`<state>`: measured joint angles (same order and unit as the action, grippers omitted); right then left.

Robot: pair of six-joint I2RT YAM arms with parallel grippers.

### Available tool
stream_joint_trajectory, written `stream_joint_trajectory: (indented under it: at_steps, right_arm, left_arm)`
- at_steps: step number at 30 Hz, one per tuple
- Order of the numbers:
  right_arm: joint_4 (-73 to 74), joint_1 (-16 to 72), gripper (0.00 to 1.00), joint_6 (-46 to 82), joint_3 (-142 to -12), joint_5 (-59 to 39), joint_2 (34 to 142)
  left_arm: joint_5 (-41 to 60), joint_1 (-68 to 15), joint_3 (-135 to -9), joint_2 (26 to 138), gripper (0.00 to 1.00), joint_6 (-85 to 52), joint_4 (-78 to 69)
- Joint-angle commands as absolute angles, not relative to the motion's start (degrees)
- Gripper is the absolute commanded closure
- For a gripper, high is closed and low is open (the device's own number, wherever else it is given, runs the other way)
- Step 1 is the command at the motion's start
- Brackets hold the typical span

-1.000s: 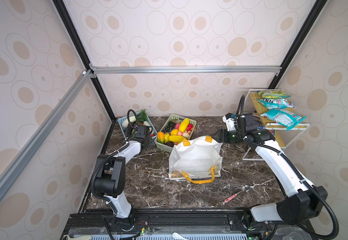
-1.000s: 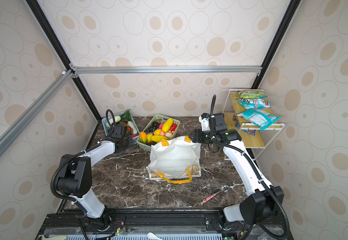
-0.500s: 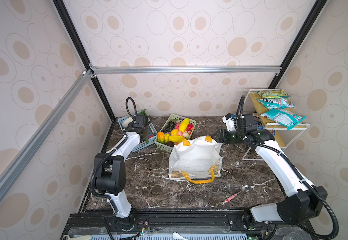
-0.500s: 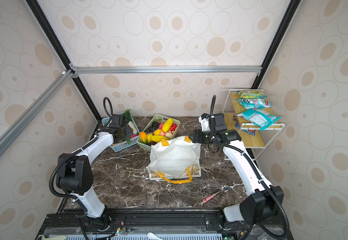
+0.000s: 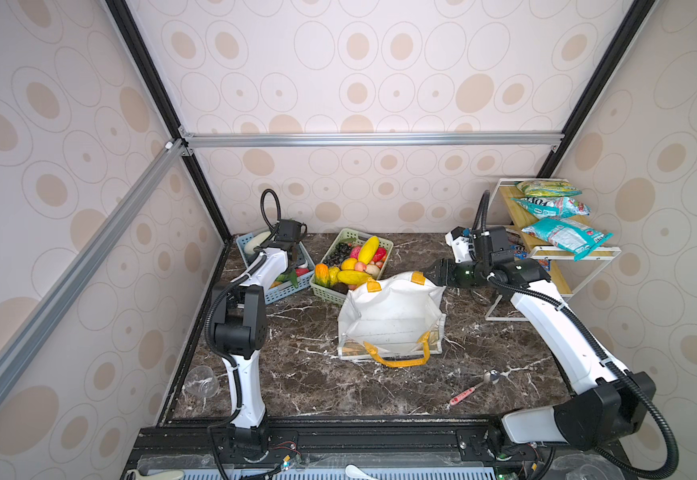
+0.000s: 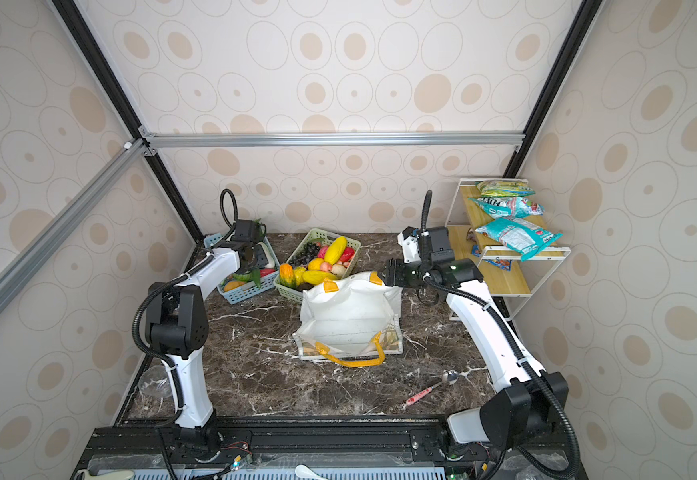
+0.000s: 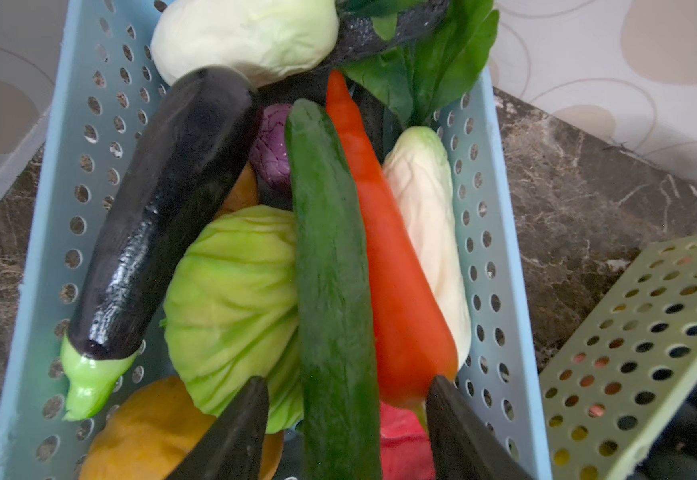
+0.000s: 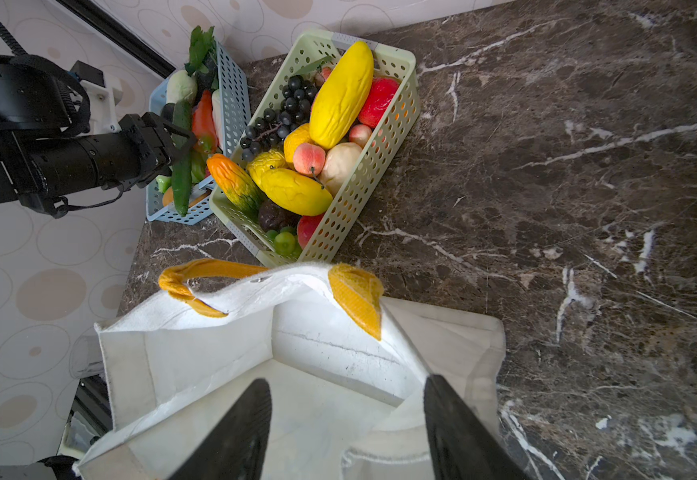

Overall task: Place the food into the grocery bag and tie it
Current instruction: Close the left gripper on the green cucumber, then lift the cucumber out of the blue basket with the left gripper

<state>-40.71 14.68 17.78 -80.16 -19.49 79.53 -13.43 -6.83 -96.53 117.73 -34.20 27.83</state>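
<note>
The white grocery bag (image 5: 392,316) (image 6: 351,316) stands open mid-table, yellow handles hanging down. My right gripper (image 5: 438,272) (image 8: 346,380) hovers open over its far right corner, with the bag's folded side wall (image 8: 396,415) below the fingers. My left gripper (image 5: 293,255) (image 7: 344,386) is over the blue basket (image 7: 488,249). It is open and straddles a green cucumber (image 7: 330,270) with a gap on each side. Beside the cucumber lie a dark eggplant (image 7: 164,216), an orange carrot (image 7: 388,257) and pale cabbage pieces. An orange-green gourd (image 8: 234,183) rests in the green basket (image 8: 363,183).
Teal snack packets (image 5: 562,235) lie on the wire-and-wood shelf (image 5: 546,274) at the right wall. A spoon (image 5: 475,388) lies near the front right. A clear glass (image 5: 201,382) lies on the table near its left front edge. Both baskets crowd the back left.
My left gripper has swung from the blue basket's front end back over its middle, onto the cucumber. The right arm and the bag have not moved.
</note>
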Motion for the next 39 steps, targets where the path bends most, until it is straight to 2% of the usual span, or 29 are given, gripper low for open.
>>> stream_joint_trajectory:
  at_steps: [1,14,23,39]
  right_arm:
    - [-40.9,15.1,0.39,18.0,-80.6,-19.1,78.4]
    - [-41.5,15.2,0.39,17.9,-81.7,-18.9,78.8]
    - [-41.4,15.3,0.39,18.0,-81.9,-19.1,79.1]
    - [-41.0,15.4,0.39,18.2,-81.2,-18.7,79.0]
  left_arm:
    - [-14.6,-5.9,-99.5,119.2,0.43,-33.9,29.4]
    - [-11.3,-5.4,-96.8,118.2,0.67,-35.9,23.9]
    - [-10.2,-5.4,-94.3,114.1,0.69,-35.7,21.8]
    - [-1.9,-5.7,-86.7,103.1,0.69,-35.8,14.9]
